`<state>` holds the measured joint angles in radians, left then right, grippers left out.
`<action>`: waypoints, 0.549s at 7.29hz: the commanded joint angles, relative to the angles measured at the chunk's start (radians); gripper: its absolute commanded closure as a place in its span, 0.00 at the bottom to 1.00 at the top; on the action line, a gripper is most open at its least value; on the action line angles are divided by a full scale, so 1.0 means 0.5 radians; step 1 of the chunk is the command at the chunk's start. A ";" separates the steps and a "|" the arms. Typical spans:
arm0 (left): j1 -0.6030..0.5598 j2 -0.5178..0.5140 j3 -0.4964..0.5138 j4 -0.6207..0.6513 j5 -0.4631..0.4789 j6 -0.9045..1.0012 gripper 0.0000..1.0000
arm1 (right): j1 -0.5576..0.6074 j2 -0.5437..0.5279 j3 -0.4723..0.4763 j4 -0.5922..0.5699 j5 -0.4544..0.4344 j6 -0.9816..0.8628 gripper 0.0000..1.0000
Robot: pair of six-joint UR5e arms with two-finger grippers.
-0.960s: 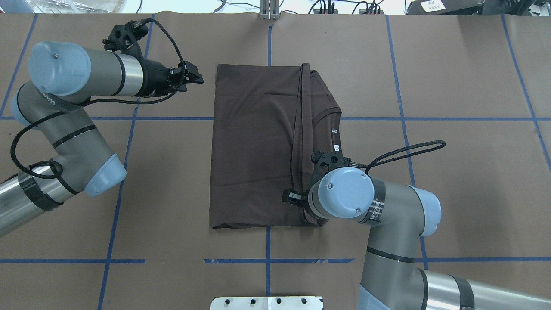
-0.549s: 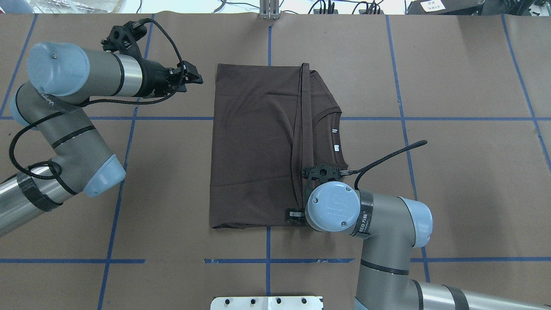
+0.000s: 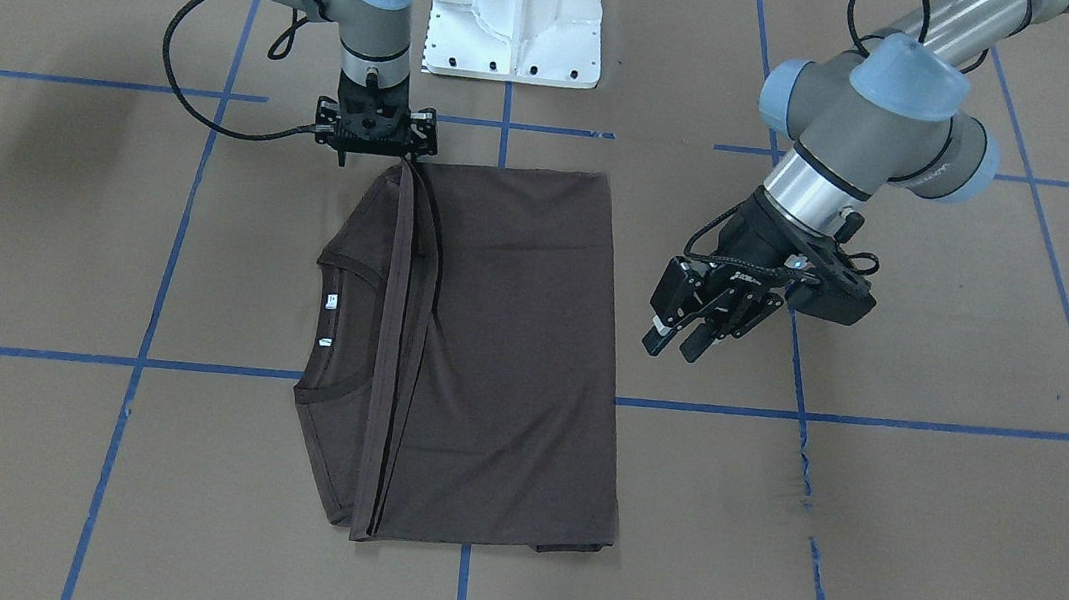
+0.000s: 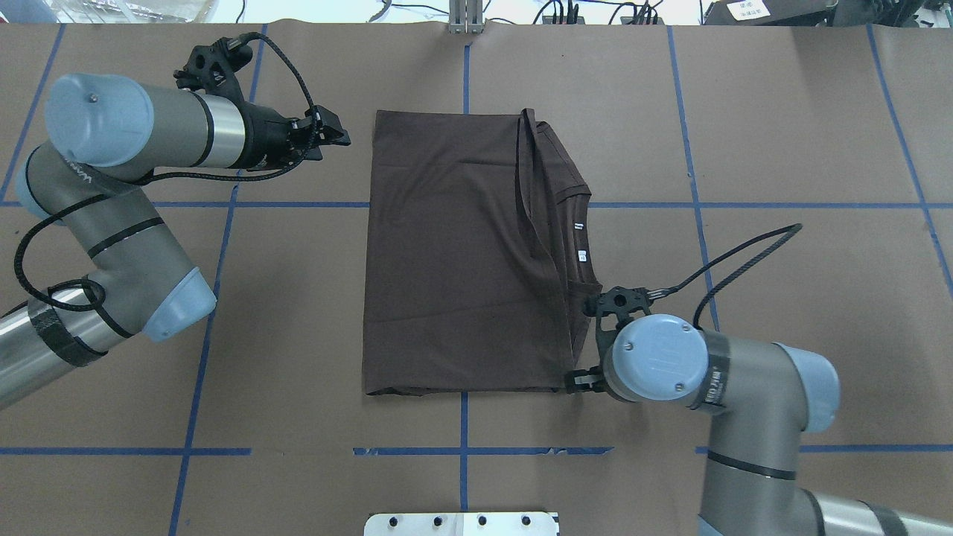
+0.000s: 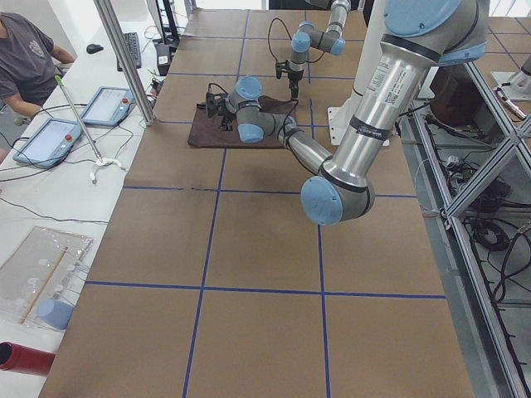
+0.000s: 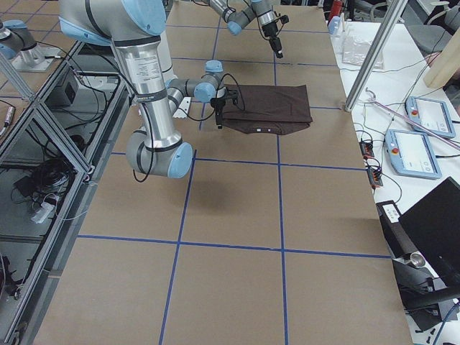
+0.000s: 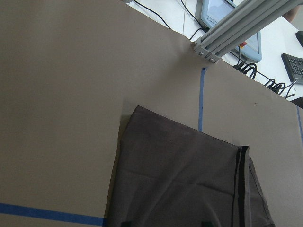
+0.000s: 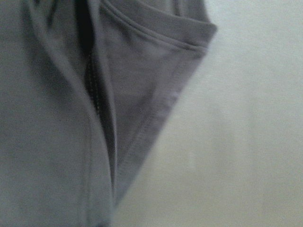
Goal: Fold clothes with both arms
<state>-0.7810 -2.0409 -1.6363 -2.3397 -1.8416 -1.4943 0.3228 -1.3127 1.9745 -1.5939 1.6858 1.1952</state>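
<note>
The dark brown T-shirt (image 4: 447,260) lies folded to a rectangle in the table's middle, neck and white labels (image 4: 581,242) on its right side. It also shows in the front-facing view (image 3: 508,357). My right gripper (image 3: 406,161) is at the shirt's near right corner, open and empty at the end of the folded hem strip; in the overhead view my wrist (image 4: 655,357) hides it. The right wrist view shows only blurred cloth (image 8: 71,118) and table. My left gripper (image 4: 339,138) is open and empty, just left of the shirt's far left corner in the overhead view, but right of the shirt in the front-facing view (image 3: 675,346).
The white bolted pedestal (image 3: 516,16) stands at the robot's side of the table. Blue tape lines (image 4: 201,335) cross the brown table cover. An aluminium post (image 4: 465,18) stands at the far edge. An operator (image 5: 25,58) sits beyond it with tablets.
My right gripper has moved right and slightly towards the robot, dragging the near end of the hem strip rightward, so it now runs slanted. My left arm has barely moved.
</note>
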 commanded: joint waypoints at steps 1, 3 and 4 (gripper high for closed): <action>0.000 0.007 -0.004 -0.002 -0.020 -0.003 0.42 | 0.057 -0.027 0.123 0.000 0.012 -0.050 0.00; -0.003 0.011 -0.035 0.001 -0.020 -0.006 0.42 | 0.112 0.229 -0.058 0.024 0.009 0.124 0.00; -0.003 0.011 -0.038 0.001 -0.020 -0.006 0.42 | 0.118 0.275 -0.068 0.043 0.000 0.593 0.00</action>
<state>-0.7821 -2.0364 -1.6499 -2.3395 -1.8513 -1.4970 0.3738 -1.2157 1.9586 -1.5827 1.6897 1.2930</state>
